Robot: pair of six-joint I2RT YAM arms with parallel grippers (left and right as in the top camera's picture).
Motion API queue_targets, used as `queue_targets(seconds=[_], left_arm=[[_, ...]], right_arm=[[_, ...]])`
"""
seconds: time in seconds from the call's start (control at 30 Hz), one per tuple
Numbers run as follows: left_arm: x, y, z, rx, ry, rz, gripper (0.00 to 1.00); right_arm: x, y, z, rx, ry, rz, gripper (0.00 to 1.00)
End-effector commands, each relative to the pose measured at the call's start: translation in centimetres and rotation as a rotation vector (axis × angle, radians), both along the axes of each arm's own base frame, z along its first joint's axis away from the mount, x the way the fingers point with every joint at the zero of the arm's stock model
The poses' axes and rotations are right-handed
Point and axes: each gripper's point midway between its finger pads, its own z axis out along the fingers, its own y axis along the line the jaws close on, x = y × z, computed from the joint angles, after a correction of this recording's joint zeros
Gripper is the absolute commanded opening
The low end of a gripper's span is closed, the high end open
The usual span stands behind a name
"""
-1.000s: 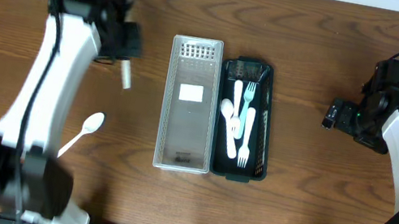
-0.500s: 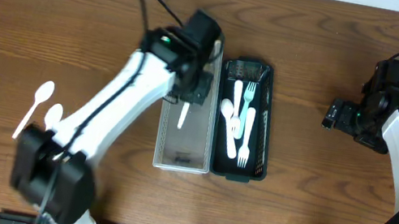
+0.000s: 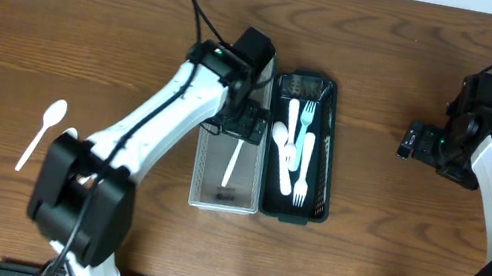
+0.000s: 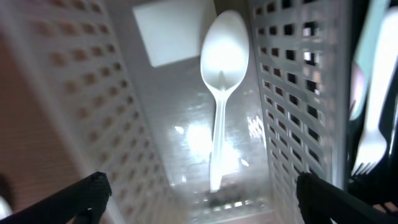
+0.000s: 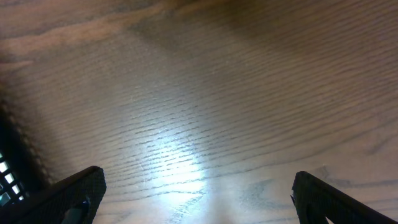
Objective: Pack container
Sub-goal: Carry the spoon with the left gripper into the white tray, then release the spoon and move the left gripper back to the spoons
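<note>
A silver perforated container [image 3: 210,182] stands mid-table, beside a black container [image 3: 323,162] that holds white forks and spoons. My left gripper [image 3: 240,133] hovers open over the silver container. A white spoon [image 4: 221,93] lies free on that container's floor between the spread fingers [image 4: 87,196], and only its handle shows from above. Another white spoon [image 3: 42,133] lies on the wood at the far left. My right gripper [image 3: 410,142] hangs open and empty over bare table to the right.
The silver container's perforated wall [image 4: 295,93] rises on both sides of the left gripper [image 4: 205,199]. In the right wrist view the right gripper [image 5: 199,199] faces wood grain, with the black container's edge [image 5: 9,168] at far left.
My left arm swung from the table's left side to over the silver container and its jaws opened; the spoon it carried now lies in the container. A loose table spoon that the arm hid before now shows farther left.
</note>
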Motion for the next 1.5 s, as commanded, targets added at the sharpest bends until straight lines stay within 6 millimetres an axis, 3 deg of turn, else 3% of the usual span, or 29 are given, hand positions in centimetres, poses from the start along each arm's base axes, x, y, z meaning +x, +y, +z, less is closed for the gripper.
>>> queue_targets(seconds=[0.0, 0.17, 0.3, 0.4, 0.5, 0.63, 0.73, 0.9, 1.07, 1.47], left_arm=[[1.6, 2.4, 5.8, 0.045, -0.189, 0.016, 0.98], [1.7, 9.0, 12.2, 0.079, -0.363, 0.176, 0.98], [1.1, 16.6, 15.1, 0.101, -0.427, 0.388, 0.98], [0.2, 22.6, 15.2, 0.134, -0.415, 0.582, 0.98], [-1.4, 28.0, 13.7, 0.1, -0.369, 0.947, 0.98], [-3.0, 32.0, 10.5, 0.034, -0.278, 1.255, 0.98], [-2.5, 34.2, 9.1, 0.076, -0.271, 1.192, 0.98], [0.5, 36.0, 7.7, 0.238, -0.286, 0.617, 0.98], [0.7, 36.1, 5.2, 0.307, -0.182, 0.255, 0.98], [-1.4, 39.6, -3.3, 0.234, 0.051, 0.298, 0.98]], right_arm=[[-0.1, -0.4, 0.1, -0.015, 0.0, 0.011, 0.99], [-0.1, -0.4, 0.1, -0.018, 0.002, 0.027, 0.99], [-0.2, -0.4, 0.1, -0.019, 0.006, 0.037, 0.99], [-0.3, -0.4, 0.1, -0.021, 0.01, 0.044, 0.99], [-0.4, -0.4, 0.1, -0.021, 0.014, 0.049, 0.99], [-0.5, -0.4, 0.1, -0.021, 0.018, 0.051, 0.99], [-0.5, -0.4, 0.1, -0.023, 0.018, 0.052, 0.99], [-0.7, -0.6, 0.0, -0.032, 0.026, 0.054, 0.99], [-1.1, -0.9, 0.0, -0.05, 0.046, 0.054, 0.99], [-2.0, -0.8, -0.1, -0.049, 0.085, 0.072, 0.99]])
